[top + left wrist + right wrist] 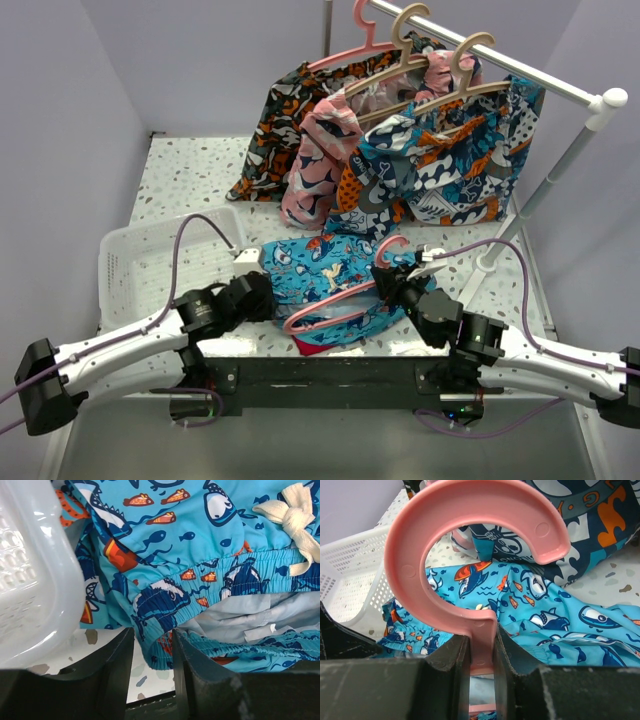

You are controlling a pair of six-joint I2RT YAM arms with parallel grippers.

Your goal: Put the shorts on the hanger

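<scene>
The turquoise shorts [318, 272] lie crumpled on the table between my two arms. The pink hanger [335, 302] is held up above them, its hook [391, 247] pointing to the far right. My right gripper [388, 285] is shut on the hanger's neck; in the right wrist view [481, 637] the hook [420, 525] curls above the fingers with the shorts [545, 615] behind. My left gripper [262, 296] is at the shorts' left edge. In the left wrist view it [151, 631] stands open, a fold of the elastic waistband [159, 652] between the fingers, a gap on its left side.
A white mesh basket [140, 265] stands at the left, close beside the left gripper [30, 570]. A rail [520, 70] at the back right carries hangers with big-patterned garments [440, 165]. A red cloth [318, 347] peeks from under the shorts' near edge.
</scene>
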